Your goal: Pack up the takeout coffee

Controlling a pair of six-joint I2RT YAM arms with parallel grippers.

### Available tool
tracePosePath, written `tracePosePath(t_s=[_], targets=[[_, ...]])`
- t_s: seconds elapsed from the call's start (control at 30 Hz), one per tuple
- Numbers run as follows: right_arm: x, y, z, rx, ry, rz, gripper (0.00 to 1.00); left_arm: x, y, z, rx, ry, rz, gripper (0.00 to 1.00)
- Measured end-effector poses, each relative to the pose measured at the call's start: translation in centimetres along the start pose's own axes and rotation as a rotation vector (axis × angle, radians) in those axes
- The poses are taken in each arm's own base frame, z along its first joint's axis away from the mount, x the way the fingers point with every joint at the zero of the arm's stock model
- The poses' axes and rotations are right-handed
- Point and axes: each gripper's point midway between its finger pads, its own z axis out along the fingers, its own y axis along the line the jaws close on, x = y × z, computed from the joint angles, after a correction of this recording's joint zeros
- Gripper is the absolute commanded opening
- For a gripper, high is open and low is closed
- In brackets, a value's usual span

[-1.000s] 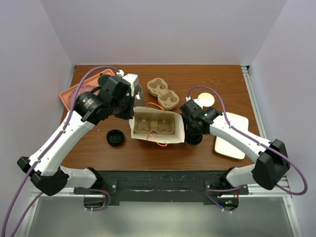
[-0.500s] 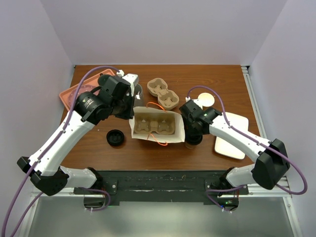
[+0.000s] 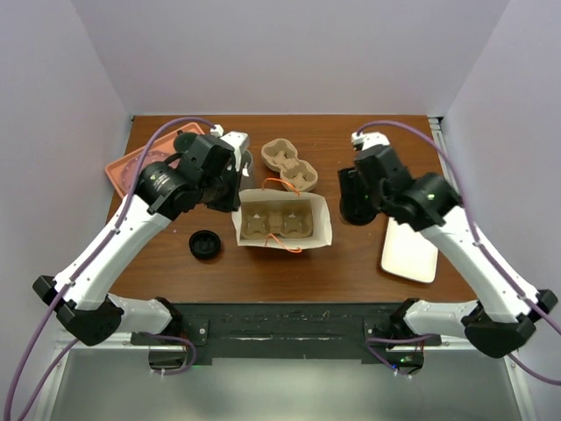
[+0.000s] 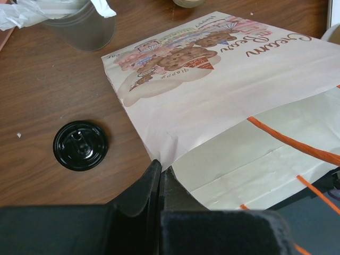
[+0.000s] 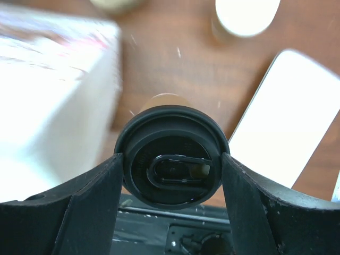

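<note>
Wooden table [image 3: 351, 263], walls [image 3: 289, 53] — pale lilac

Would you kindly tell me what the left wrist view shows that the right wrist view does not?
Only the left wrist view: the left gripper shut on the edge of the white paper bag, a loose round black lid and a grey tumbler. Only the right wrist view: the right gripper holding the black-lidded tan takeout cup, plus a white rectangular plate. Both: that bag and the brown wooden table.
</note>
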Motion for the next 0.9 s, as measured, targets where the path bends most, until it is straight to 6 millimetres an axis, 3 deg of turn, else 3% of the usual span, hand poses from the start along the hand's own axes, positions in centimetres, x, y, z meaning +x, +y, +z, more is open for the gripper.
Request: tracePosePath(t_s=[0.1, 0.17, 0.3, 0.4, 0.5, 0.67, 0.9], targets=[[-4.0, -0.6, -4.7, -0.054, -0.121, 0.006, 0.42, 0.0, -0.5, 0.3, 0.023, 0.009, 0.0, 0.0], [-5.3, -0.9, -6.7, -0.079, -0.163, 0.008, 0.41, -0.1, -0.8, 0.4, 0.037, 0.009, -0.001, 0.0], [-9.4, -0.4, -12.7, -0.216, -0.316, 0.016, 0.38, -0.3, -1.0, 0.4, 0.047, -0.001, -0.003, 0.0], [-10.8, 0.4, -15.6, -0.321, -0.387, -0.001, 0.34, -0.4, -1.0, 0.4, 0.046, -0.005, -0.003, 0.0], [-9.8, 1.8, -17.3, -0.446, -0.391, -0.056, 0.32, -0.6, -0.9, 0.5, 0.039, -0.011, -0.003, 0.0], [-7.1, 3.7, -18.4, -0.61, -0.354, -0.135, 0.31, -0.9, -0.8, 0.5, 0.031, -0.027, -0.005, 0.0], [-5.5, 5.5, -19.3, -0.756, -0.374, -0.199, 0.27, -0.9, -0.9, 0.7, 0.039, -0.029, -0.005, 0.0]])
